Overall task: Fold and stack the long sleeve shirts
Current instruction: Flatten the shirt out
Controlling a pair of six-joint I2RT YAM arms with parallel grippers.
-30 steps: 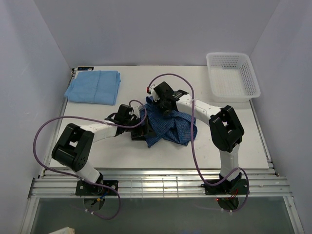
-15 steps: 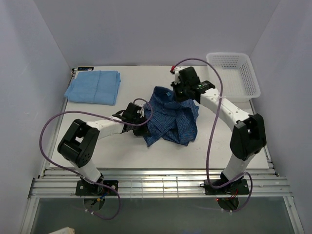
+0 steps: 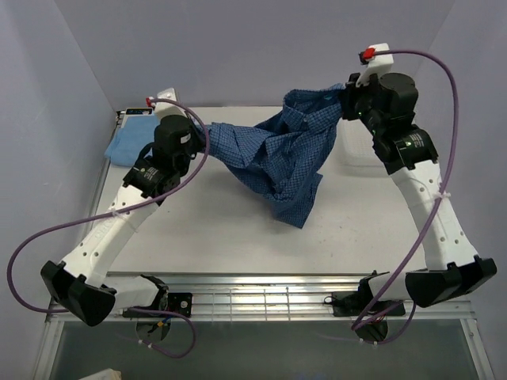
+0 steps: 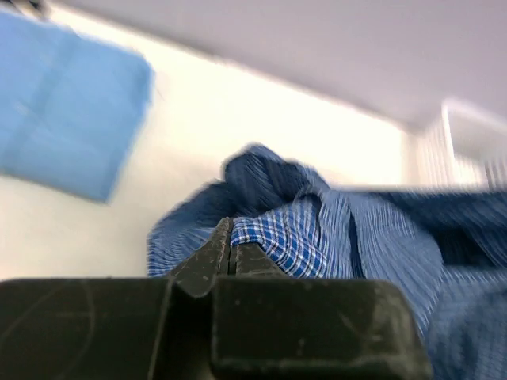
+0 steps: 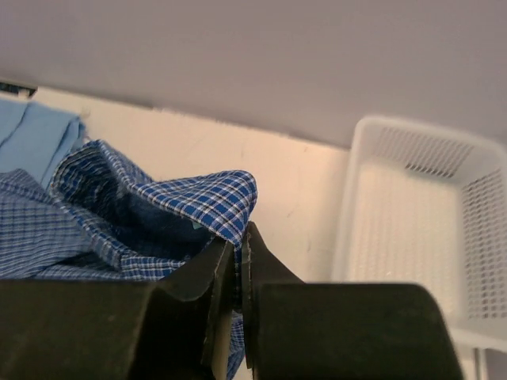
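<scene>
The dark blue checked shirt (image 3: 281,154) hangs in the air above the table, stretched between both arms, its lower end trailing toward the table's middle. My left gripper (image 3: 207,127) is shut on its left end; checked cloth (image 4: 293,237) is pinched at the fingertips of that gripper (image 4: 230,237). My right gripper (image 3: 342,96) is shut on the right end, and the collar edge (image 5: 198,202) sits between the jaws of this gripper (image 5: 238,245). The plain light blue shirt (image 3: 127,142) lies folded at the back left, partly hidden by the left arm.
A white mesh basket (image 5: 420,222) stands at the back right, mostly hidden behind the right arm in the top view. Purple cables loop off both arms. White walls close in the table on three sides.
Both arms have risen and spread apart, lifting the checked shirt off the table. The left gripper closed on the cloth; the right gripper closed on it too and moved up and right.
</scene>
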